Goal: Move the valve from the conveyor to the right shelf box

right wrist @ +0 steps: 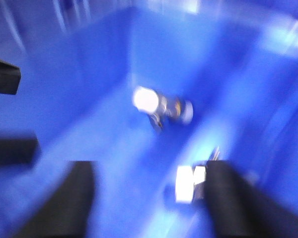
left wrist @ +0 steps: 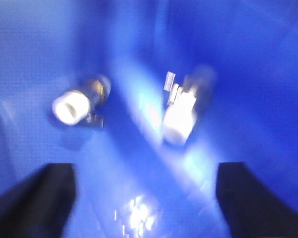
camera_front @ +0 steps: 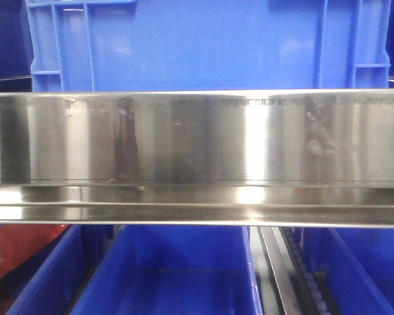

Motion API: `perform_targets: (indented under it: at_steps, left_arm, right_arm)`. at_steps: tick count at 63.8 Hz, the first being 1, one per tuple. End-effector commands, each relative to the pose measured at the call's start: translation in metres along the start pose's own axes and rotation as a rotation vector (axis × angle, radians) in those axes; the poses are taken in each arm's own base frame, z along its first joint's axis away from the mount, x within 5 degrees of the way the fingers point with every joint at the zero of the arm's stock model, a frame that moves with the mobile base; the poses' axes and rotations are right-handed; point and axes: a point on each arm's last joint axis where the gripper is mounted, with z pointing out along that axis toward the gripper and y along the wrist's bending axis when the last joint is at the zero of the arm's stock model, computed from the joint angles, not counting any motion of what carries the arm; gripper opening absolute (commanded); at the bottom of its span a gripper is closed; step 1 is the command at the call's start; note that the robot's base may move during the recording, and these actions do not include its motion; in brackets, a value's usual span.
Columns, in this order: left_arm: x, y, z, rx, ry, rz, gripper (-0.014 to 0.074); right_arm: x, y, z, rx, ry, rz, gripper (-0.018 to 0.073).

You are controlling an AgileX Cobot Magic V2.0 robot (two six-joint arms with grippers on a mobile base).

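Looking down from your left wrist camera, you see the inside of a blue box (left wrist: 35, 59), and the picture is blurry. Two valves lie on its floor. One valve (left wrist: 77, 105) is on the left with its white cap facing you. The second valve (left wrist: 185, 111) is on the right, well apart from the first. Your left claw (left wrist: 146, 198) is spread wide with nothing in it, and its two dark fingers (left wrist: 37, 198) sit at the bottom corners of the picture, above the box floor. From your right wrist camera you see the same blue box (right wrist: 89, 59) with both valves again. One valve (right wrist: 161, 106) lies near the middle of the floor, and the other valve (right wrist: 188, 183) is just beside the right finger (right wrist: 228, 203) of your right claw (right wrist: 149, 203). That claw is released too, holding nothing. In the front view a shiny metal shelf rail (camera_front: 197, 154) runs across, with a blue crate (camera_front: 203, 42) above it and blue bins (camera_front: 171, 275) below.
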Motion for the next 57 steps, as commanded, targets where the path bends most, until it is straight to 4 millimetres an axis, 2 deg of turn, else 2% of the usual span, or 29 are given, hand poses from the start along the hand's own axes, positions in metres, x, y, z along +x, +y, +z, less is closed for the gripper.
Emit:
perform_targets:
  at_steps: [1,8,12,19,30,41,48,57]
  left_arm:
    - [-0.012,-0.002,-0.030,0.000,-0.065,0.001,0.0206]
    - [-0.019,-0.001,-0.060,-0.016,-0.106,0.007,-0.0022]
    - [-0.019,0.003,-0.077,-0.032,-0.113,0.004,-0.0111]
    - [-0.016,0.013,-0.102,-0.070,-0.084,-0.009,-0.0111]
    - [0.005,0.026,-0.133,-0.142,-0.119,-0.043,-0.0111]
    - [0.046,0.020,-0.158,-0.171,-0.186,-0.054,-0.0111]
    - [0.078,0.014,-0.172,-0.184,-0.230,-0.056,-0.0111]
    - [0.126,0.003,-0.203,-0.204,-0.354,-0.047,-0.0111]
  right_arm:
    - [-0.015,0.003,-0.038,0.022,-0.102,-0.033,0.0105]
    - [-0.018,0.001,-0.076,0.046,-0.140,-0.037,-0.0102]
    - [-0.016,-0.002,-0.094,0.068,-0.152,-0.032,-0.0166]
    - [-0.007,-0.010,-0.123,0.122,-0.182,-0.013,-0.0158]
    - [0.032,-0.012,-0.149,0.183,-0.231,0.008,-0.0158]
    - [0.084,-0.006,-0.164,0.208,-0.299,0.015,-0.0158]
    - [0.121,-0.002,-0.168,0.220,-0.313,0.018,-0.0160]
    - [0.168,0.005,-0.178,0.225,-0.321,0.019,-0.0163]
